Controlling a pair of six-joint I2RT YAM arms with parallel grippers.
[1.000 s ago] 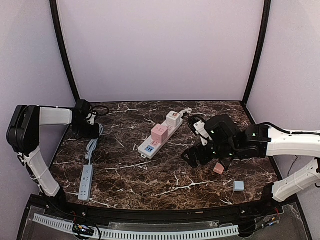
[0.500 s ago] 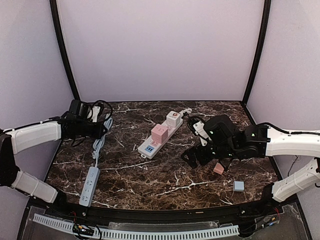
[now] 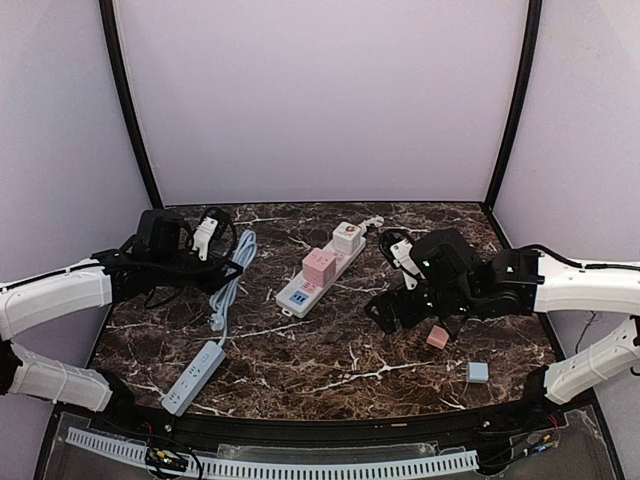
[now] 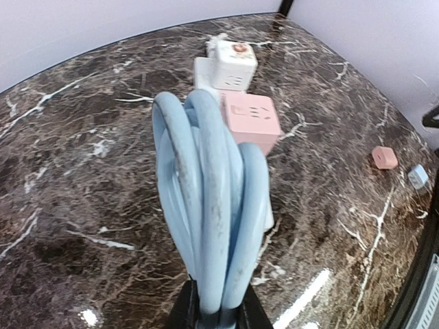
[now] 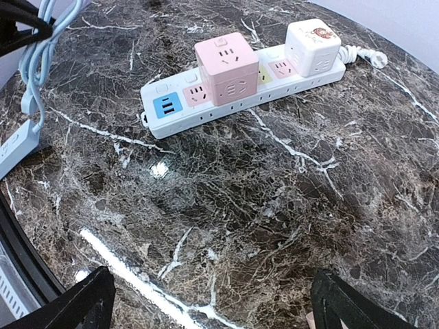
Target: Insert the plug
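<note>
Left hand (image 3: 200,243) clenched on looped light-blue cable (image 4: 206,219); right hand (image 3: 398,312) gaping. I'd regrip near its end before approaching white power strip (image 3: 300,295).

the table (image 5: 288,226) under the right claw (image 5: 212,288) looks like polished stone, dark brown with white veins, glossy enough to throw back bright spots of light. that claw's fingers (image 5: 79,308) are matt black. ahead of it the power strip (image 5: 206,116) is smooth white plastic with a soft sheen. the pink cube (image 5: 226,68) on it is matt plastic, and the white cube (image 5: 312,42) is slightly shinier. the cable (image 4: 206,205) rising from the left claw (image 4: 216,315) has a pale blue, smooth, rubbery-looking sheath, scuffed with grey marks.
</note>
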